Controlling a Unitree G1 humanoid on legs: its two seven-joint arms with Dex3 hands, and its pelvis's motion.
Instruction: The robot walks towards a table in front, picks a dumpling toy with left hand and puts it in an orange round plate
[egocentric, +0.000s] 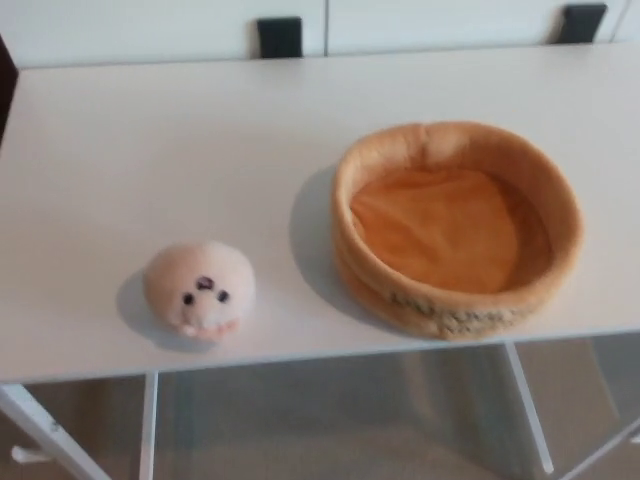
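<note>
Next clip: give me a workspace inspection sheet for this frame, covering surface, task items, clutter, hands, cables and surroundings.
Surface: white rectangular table, with white legs visible below its front edge.
Task items: pale pink round plush dumpling toy with a small face, sitting near the front left edge; orange round soft fabric plate with a raised rim, to its right, empty.
Clutter: nothing seen.
Hands: neither is in view.
Cables: nothing seen.
Surroundings: white panels behind the table with two dark rectangular fittings; brownish floor below.
</note>
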